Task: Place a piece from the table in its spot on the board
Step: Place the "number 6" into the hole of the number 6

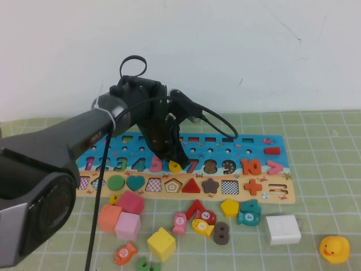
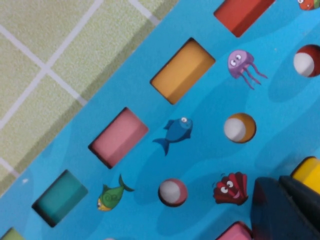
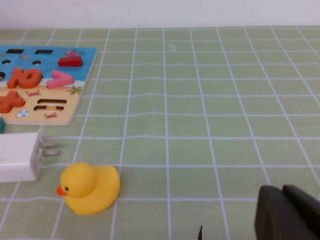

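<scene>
Left gripper (image 1: 171, 153) over board (image 1: 271, 186) half hides piece (image 1: 175, 166).

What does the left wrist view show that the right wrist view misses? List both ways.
Left wrist only: the shut left gripper over the board's coloured slots, beside the yellow piece. Right wrist only: the right gripper high over the table, a rubber duck, a white charger. Both: the board and the table.
</scene>
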